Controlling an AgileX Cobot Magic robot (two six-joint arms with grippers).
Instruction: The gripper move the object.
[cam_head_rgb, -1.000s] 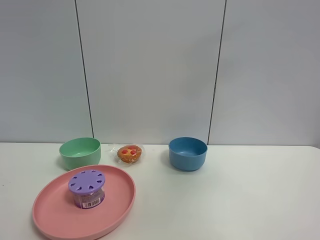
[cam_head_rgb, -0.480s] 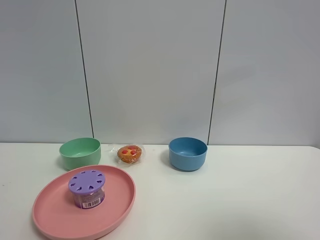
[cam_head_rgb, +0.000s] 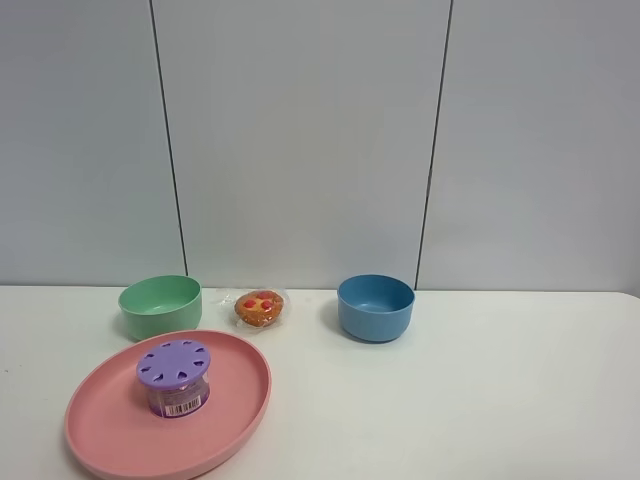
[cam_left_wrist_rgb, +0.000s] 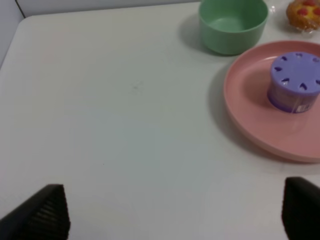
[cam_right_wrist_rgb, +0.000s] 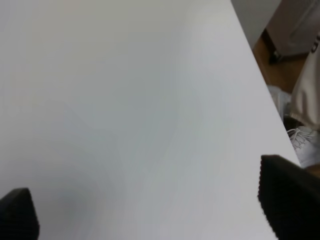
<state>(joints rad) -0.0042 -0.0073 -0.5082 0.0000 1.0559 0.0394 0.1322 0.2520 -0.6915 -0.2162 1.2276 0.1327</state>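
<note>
The jar (cam_head_rgb: 174, 377) has a lilac lid with heart-shaped holes and a purple barcode label. It stands upright on the pink plate (cam_head_rgb: 240, 410) at the front left of the table. Neither arm shows in the exterior high view. In the left wrist view the jar (cam_left_wrist_rgb: 295, 82) sits on the plate (cam_left_wrist_rgb: 245, 107), well away from my left gripper (cam_left_wrist_rgb: 175, 212), which is open and empty over bare table. My right gripper (cam_right_wrist_rgb: 152, 205) is open and empty over bare table near the table's edge.
A green bowl (cam_head_rgb: 160, 305) stands behind the plate. A wrapped orange-brown muffin (cam_head_rgb: 259, 307) lies beside it. A blue bowl (cam_head_rgb: 375, 306) stands at mid-table. Beyond the table edge in the right wrist view is floor with a white shoe (cam_right_wrist_rgb: 302, 142).
</note>
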